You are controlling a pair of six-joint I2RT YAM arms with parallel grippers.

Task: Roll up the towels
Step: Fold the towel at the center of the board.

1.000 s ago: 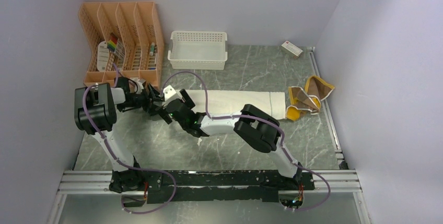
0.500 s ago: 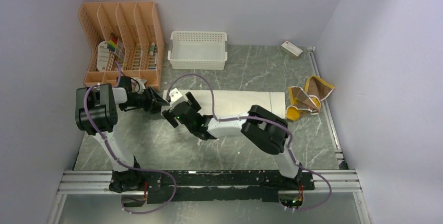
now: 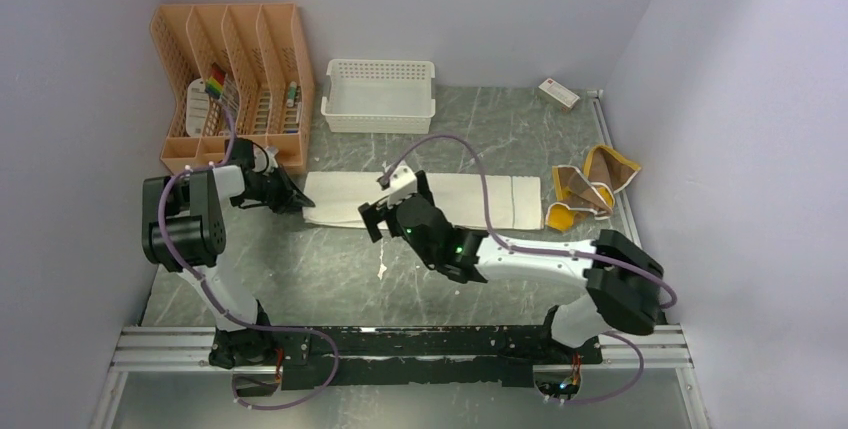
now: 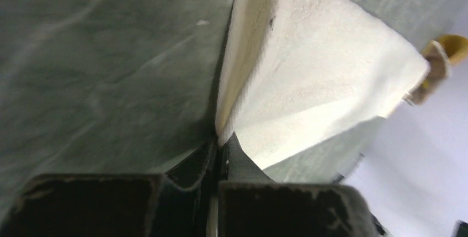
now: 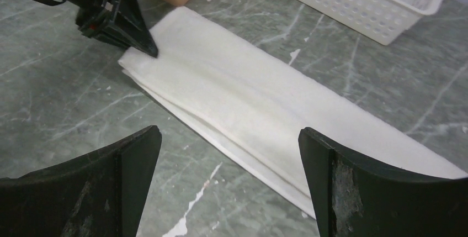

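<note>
Our left end effector (image 4: 221,149) is clamped tight on the left end of the long folded white cloth towel (image 3: 505,199), its tips pinching the edge near the front corner, where the wrist view shows the cloth lifting and creasing into a ridge. Our right end effector (image 5: 227,137) stands wide apart and holds nothing; it hangs above the middle of that towel, tilted toward its left end. The towel lies flat along the grey marbled worktop (image 3: 300,269), in front of the white plastic lattice basket (image 3: 378,99) and just beside the orange slotted file rack (image 3: 230,79). The mustard-yellow towel with brown patches (image 3: 590,189) sits crumpled at the right, just past the white towel's striped end. We judge the roll barely begun, and the grip is where it may fail. The pinch sits at one corner, so turning it over could start a slanted, cone-shaped roll. The fold shows separate layers along the near edge; if we hold only the upper ones, the rest would stay behind and the roll would gape. Pulling instead of turning would drag the whole towel toward the rack.
</note>
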